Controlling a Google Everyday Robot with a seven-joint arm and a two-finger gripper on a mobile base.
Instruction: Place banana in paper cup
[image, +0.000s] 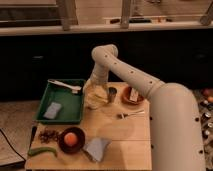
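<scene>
**Gripper over the back of the worktop**

The robot's cream-coloured arm reaches in from the right and bends down to the rear middle of the pale wooden worktop (125, 140). Its gripper (96, 89) hangs there, just beside the back right corner of the green rectangular plastic tray (67, 107), with no paper cup to be seen. The fingers appear spread wide, with nothing seen pinched between them.

A pale yellow patch shows under the gripper, and this may be the small curved banana (92, 96). No other banana shows anywhere on the worktop.

Just to the right of the yellow patch stands a small dark metal cup (112, 94), and further right a round brown dish (132, 96). A fork (129, 114) lies near the middle. Toward the front left corner are a dark bowl holding an orange fruit (72, 139), a green pod-shaped vegetable (42, 150) and a crumpled grey-blue cloth (96, 148).

By my reading, the gripper is hanging still, already open. The next move should avoid nudging the metal cup.
</scene>
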